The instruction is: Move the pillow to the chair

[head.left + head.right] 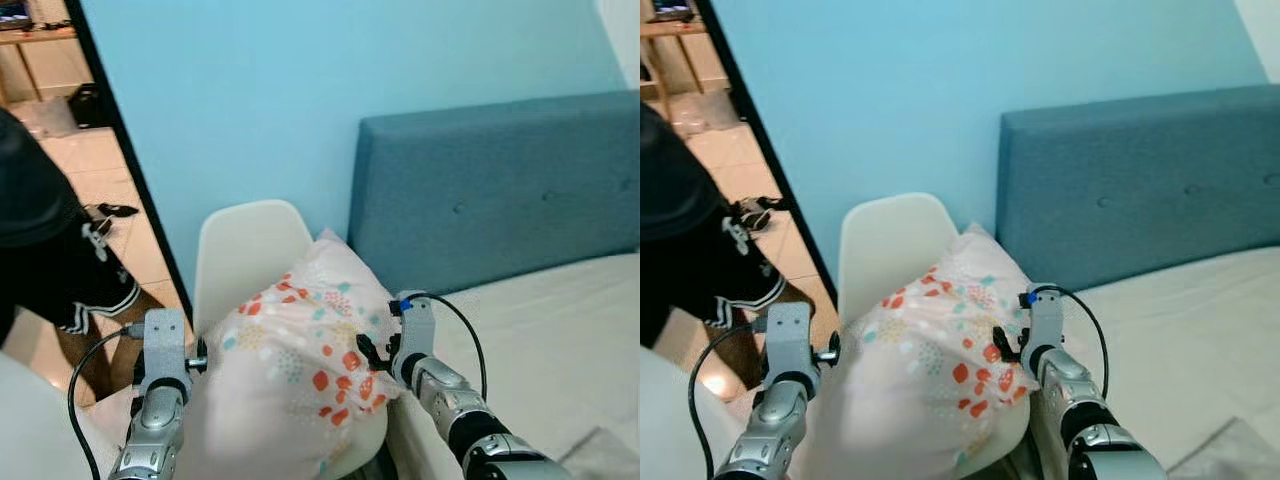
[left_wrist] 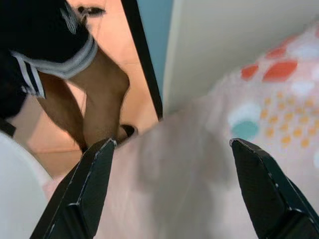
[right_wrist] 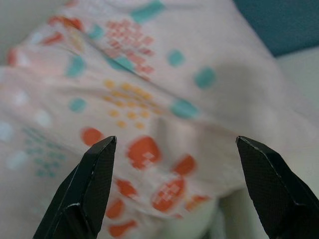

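Note:
A pale pink pillow [image 1: 300, 360] with orange, teal and yellow spots lies on the white chair [image 1: 245, 250] and leans towards its backrest. It sits between my two arms. My left gripper [image 2: 172, 142] is open at the pillow's left side, with the pillow [image 2: 209, 164] close ahead of its spread fingers. At the pillow's right side my right gripper [image 3: 177, 139] is also open, and the patterned fabric [image 3: 149, 74] lies just beyond its fingertips. In the eye views the pillow hides little of either pair of fingers.
A bed with a blue-grey headboard [image 1: 500, 190] and a pale mattress [image 1: 560, 340] stands right of the chair. A light blue wall rises behind it. A person in black shorts [image 1: 40, 230] stands at the left by the dark door frame [image 1: 130, 160].

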